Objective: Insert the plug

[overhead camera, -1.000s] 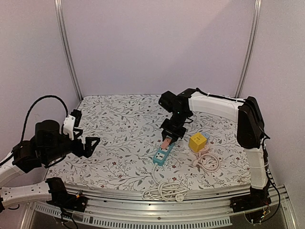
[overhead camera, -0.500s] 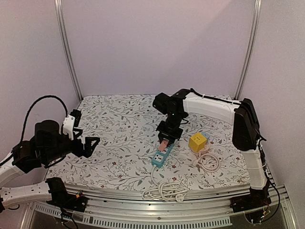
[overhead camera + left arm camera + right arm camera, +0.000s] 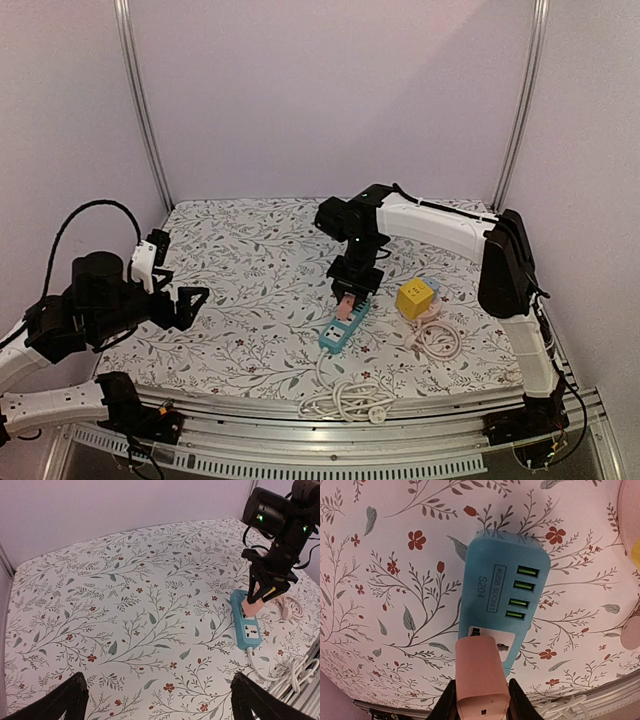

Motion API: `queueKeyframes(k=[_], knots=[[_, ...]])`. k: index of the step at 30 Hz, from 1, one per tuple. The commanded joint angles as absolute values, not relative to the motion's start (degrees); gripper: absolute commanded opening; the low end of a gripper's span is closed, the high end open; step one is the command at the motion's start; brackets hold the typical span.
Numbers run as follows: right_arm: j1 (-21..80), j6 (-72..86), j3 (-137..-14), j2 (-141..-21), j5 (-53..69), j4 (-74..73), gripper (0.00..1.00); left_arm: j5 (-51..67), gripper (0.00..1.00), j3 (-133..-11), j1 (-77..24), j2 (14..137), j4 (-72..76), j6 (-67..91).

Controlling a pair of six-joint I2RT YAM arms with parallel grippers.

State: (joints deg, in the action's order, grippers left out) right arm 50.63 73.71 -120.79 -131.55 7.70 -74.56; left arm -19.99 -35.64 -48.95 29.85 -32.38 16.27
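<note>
A pink plug (image 3: 481,675) is clamped between the fingers of my right gripper (image 3: 481,702), which is shut on it. The plug hangs just over a white socket face on the blue power strip (image 3: 505,585), beside its row of green USB ports. I cannot tell whether the plug touches the socket. From above, the right gripper (image 3: 349,291) points down with the plug (image 3: 345,304) at the strip's (image 3: 338,330) far end. The left wrist view shows plug (image 3: 250,607) and strip (image 3: 249,627) at the right. My left gripper (image 3: 190,300) hovers open at the table's left, holding nothing.
A yellow cube (image 3: 415,297) sits right of the strip, with a pale coiled cord (image 3: 437,338) in front of it. The strip's white cable (image 3: 345,400) lies bundled at the table's near edge. A floral cloth (image 3: 250,270) covers the table.
The right arm's wrist has shifted a little left and nearer, carrying the plug over the strip's far end. The left arm has not moved.
</note>
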Motion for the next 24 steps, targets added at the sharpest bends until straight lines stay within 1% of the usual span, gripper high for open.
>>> queueKeyframes(k=[1, 13, 24], knots=[[51.6, 75.8, -119.8, -135.9, 6.7, -79.5, 0.00, -20.0, 0.99, -34.9, -48.5, 29.4, -32.0, 15.7], [52.5, 84.1, -125.9, -144.0, 6.5, -79.4, 0.00, -19.0, 1.00, -34.7, -48.6, 30.2, -31.8, 15.7], [53.2, 79.7, -126.0, -149.9, 6.2, -79.5, 0.00, -19.1, 0.99, -34.7, -48.7, 31.7, -31.8, 16.1]])
